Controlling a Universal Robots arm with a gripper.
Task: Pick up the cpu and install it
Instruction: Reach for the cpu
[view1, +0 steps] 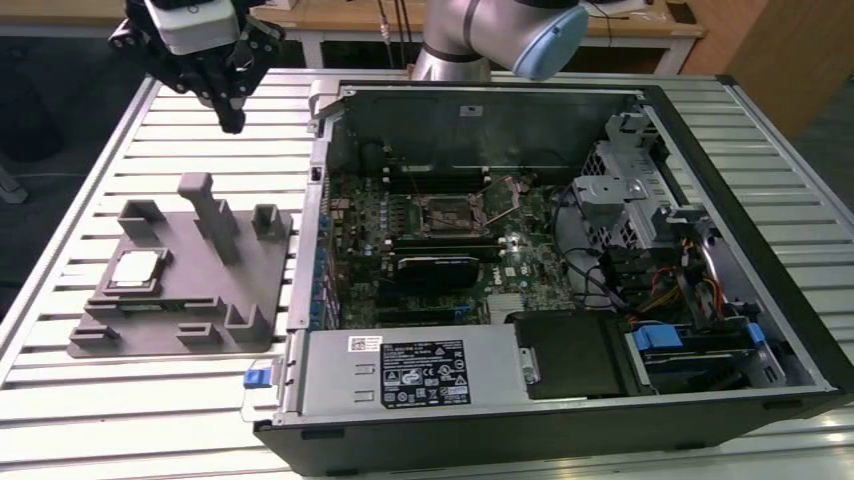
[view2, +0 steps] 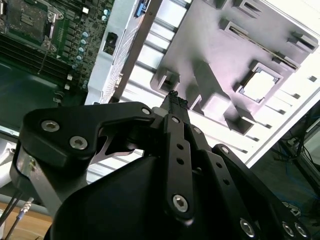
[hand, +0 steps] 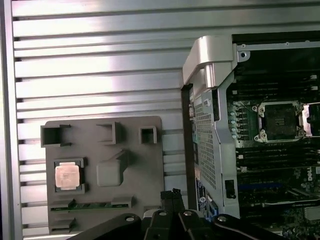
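Progress: nothing lifted yet. Exterior view: cpu lies in its fixture pocket near the worktop edge on the exterior view's left; hand hangs high over that side's far corner, fingers closed on nothing; socket inside the case looks empty. Second wrist view: fixture posts stand just beside the cpu. First wrist view: case wall rises between cpu and socket; bare slats surround the fixture.
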